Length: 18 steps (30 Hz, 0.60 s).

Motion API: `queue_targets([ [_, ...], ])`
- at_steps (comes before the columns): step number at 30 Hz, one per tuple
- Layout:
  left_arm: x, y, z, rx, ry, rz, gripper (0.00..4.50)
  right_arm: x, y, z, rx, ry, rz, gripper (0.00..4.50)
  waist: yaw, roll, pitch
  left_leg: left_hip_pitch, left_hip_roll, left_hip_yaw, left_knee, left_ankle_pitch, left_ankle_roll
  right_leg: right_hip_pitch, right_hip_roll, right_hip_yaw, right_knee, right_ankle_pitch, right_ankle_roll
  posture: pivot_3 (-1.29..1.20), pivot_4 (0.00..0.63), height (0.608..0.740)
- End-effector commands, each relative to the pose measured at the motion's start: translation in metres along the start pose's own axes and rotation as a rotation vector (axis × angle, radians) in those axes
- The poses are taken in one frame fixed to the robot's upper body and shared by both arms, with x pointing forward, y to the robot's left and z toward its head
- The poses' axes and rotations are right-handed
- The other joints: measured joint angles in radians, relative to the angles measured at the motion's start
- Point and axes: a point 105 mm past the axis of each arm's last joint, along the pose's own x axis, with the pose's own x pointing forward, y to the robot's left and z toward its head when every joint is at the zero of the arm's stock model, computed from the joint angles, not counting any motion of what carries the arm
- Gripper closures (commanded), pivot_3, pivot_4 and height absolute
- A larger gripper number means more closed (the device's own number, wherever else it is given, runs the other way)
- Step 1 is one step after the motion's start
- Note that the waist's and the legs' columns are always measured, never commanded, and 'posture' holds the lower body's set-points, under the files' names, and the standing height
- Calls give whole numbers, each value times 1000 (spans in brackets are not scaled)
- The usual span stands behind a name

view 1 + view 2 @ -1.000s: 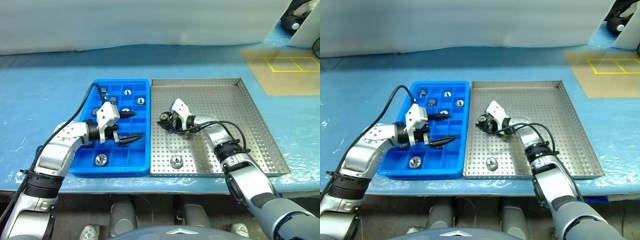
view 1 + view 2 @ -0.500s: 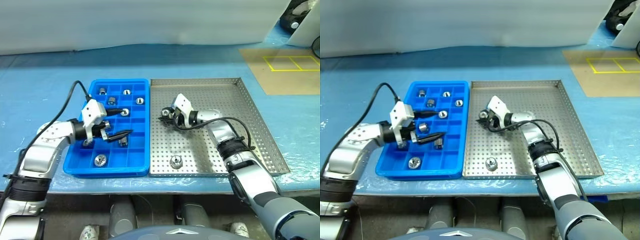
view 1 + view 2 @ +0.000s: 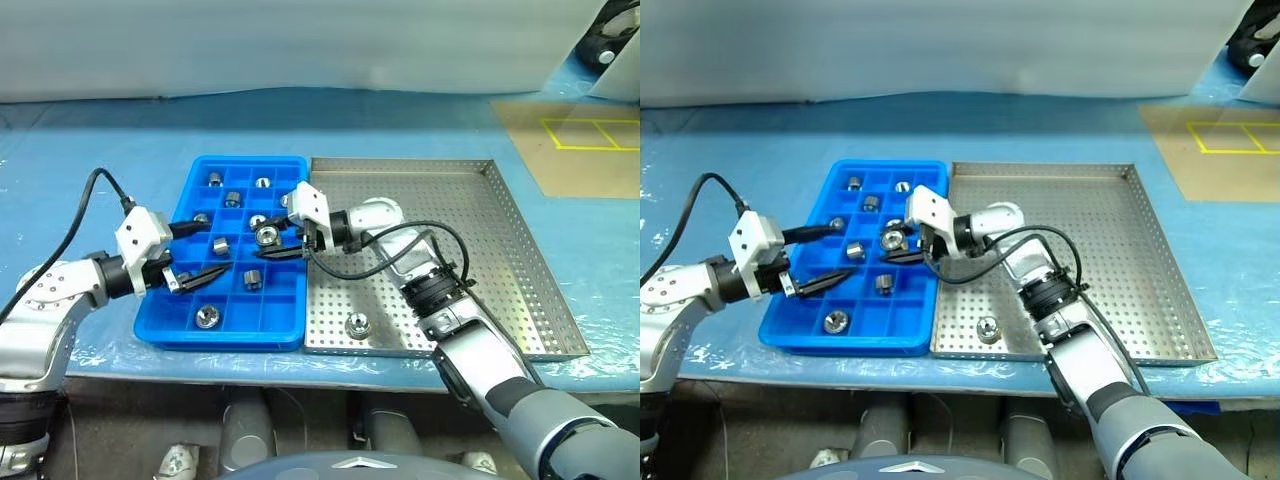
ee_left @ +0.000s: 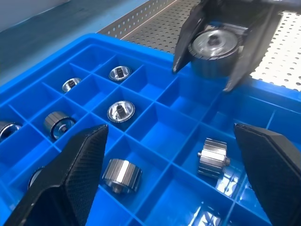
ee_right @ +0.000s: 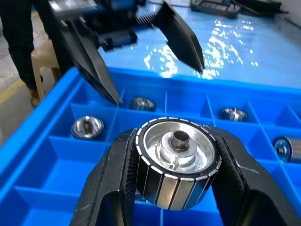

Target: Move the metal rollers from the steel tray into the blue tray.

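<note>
The blue tray (image 3: 220, 338) lies left of the steel tray (image 3: 450, 210), rim to rim. My right gripper (image 3: 266, 240) reaches left over the blue tray's right-hand compartments and is shut on one of the metal rollers (image 5: 176, 162), held clear above the grid. Several more rollers lie in the compartments, among them one (image 3: 207, 317) near the front and one (image 4: 212, 157) below the held one. A single roller (image 3: 357, 325) stands on the steel tray's perforated floor near its front edge. Over the blue tray's left side my left gripper (image 3: 205, 250) is open, with nothing between its fingers.
Both trays rest on a blue-covered table whose front edge runs just below them. A brown board with yellow lines (image 3: 570, 140) lies at the far right. A person's legs (image 5: 19, 37) and a stool stand beyond the table in the right wrist view.
My right gripper has lifted the roller off the steel tray and carried it left over the blue tray. The open left gripper has drawn back to the left.
</note>
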Motion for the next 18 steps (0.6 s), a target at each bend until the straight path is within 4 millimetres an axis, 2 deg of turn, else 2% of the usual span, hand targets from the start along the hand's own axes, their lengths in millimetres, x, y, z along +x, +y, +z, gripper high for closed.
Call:
queue_targets([
  [1,-8,-3,13,22,-33,39,0,-4,-4,2,-48,7,19,2761,2,0,0,0,0,0,0,0,0,0,0,0,0,0,0,216,150,740],
  [4,-11,-4,12,14,-29,57,0,-9,6,0,-56,16,81,2761,7,0,0,-2,0,-1,-1,0,0,-1,0,-2,-1,0,-1,220,150,740],
  [7,-12,-5,11,8,-25,64,0,-10,20,-11,-42,36,131,2761,10,0,0,-2,1,-1,-1,0,0,-1,0,-3,-1,-1,-1,219,150,740],
  [12,-7,-2,13,13,-33,59,0,0,5,-13,-34,35,43,2761,4,0,0,-1,1,-1,-1,0,-1,-1,0,-2,0,-1,-1,200,150,740],
  [18,-2,-3,14,15,-39,43,0,-3,-10,-8,-39,19,-18,2761,6,0,0,-1,0,-1,-1,1,-1,-1,0,-2,1,-1,-1,188,150,740],
])
